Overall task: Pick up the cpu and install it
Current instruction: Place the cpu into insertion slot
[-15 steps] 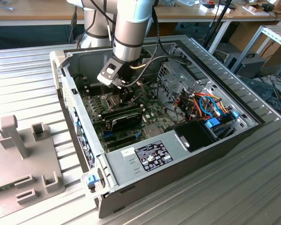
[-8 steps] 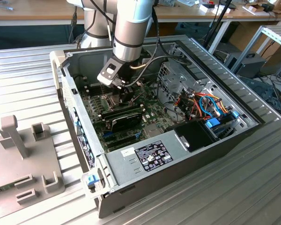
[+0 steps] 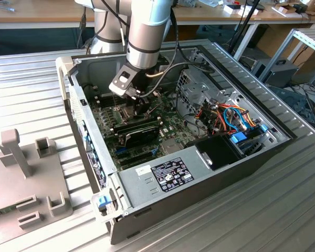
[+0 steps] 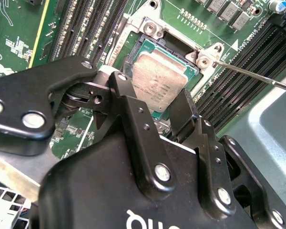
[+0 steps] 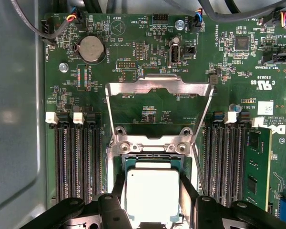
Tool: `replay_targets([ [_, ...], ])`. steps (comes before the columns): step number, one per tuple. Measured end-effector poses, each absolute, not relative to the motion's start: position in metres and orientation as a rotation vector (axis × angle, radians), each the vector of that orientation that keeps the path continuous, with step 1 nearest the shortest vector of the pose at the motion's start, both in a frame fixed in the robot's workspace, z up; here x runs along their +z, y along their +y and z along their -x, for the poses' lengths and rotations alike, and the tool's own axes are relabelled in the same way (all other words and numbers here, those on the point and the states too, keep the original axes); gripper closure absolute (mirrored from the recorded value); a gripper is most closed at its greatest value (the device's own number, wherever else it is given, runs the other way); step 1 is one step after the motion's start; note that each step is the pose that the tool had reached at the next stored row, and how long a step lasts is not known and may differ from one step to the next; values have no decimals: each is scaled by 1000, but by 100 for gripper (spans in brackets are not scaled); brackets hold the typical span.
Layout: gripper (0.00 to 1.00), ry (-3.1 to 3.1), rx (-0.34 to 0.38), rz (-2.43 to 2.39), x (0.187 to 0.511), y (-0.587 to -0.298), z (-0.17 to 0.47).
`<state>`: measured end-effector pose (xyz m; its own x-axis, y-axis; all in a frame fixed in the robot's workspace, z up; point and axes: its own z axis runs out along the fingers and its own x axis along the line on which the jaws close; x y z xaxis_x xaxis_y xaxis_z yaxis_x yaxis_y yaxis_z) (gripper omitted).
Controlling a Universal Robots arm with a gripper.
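Gripping cpu [image 5: 152,195] by opposite edges, claw [image 5: 153,187] clenched; chip flat, metal top up, over socket [image 4: 150,45].

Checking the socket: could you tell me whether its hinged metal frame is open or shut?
Open: the frame is swung back, away from the cpu.

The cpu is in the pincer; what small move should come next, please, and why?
Probably ease it straight down. The pincer grips the cpu by two sides over the socket, whose frame stands open, and the cpu seems to sit just above it, not yet seated.
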<state>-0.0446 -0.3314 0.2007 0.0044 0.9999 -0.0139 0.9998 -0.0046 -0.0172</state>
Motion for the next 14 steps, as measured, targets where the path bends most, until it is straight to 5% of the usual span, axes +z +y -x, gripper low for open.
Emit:
replay_targets([
  [14, 45, -2216, 37, 2226, 204, -331, 44],
])
